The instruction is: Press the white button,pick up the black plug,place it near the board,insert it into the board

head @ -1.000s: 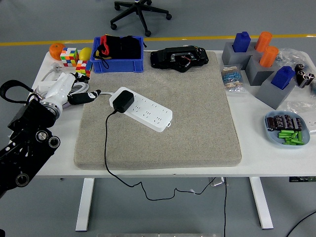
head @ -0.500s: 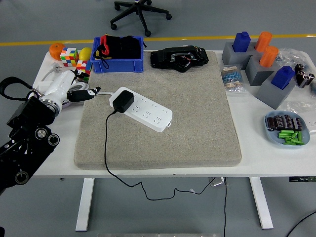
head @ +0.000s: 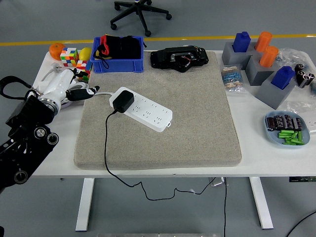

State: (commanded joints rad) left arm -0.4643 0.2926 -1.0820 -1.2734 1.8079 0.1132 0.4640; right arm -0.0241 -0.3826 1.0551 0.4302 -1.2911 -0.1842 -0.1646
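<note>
A white power strip (head: pixel 146 110) lies slantwise on the grey mat (head: pixel 197 118). The black plug (head: pixel 122 100) sits in its left end, and its black cord runs down over the mat's front edge. My left hand (head: pixel 79 89), white with dark fingertips, hovers at the mat's left edge, a little left of the plug. Its fingers are loosely spread and hold nothing. The white button is too small to make out.
A blue bin (head: pixel 117 53) and a black device (head: pixel 178 58) stand at the back. Rubik's cubes (head: pixel 74 59) and an orange (head: pixel 57 50) sit behind my hand. Grey blocks (head: pixel 260 64) and a blue dish (head: pixel 288 129) fill the right side.
My left hand has drawn back to the left and slightly away from the plug. The plug and strip have not moved.
</note>
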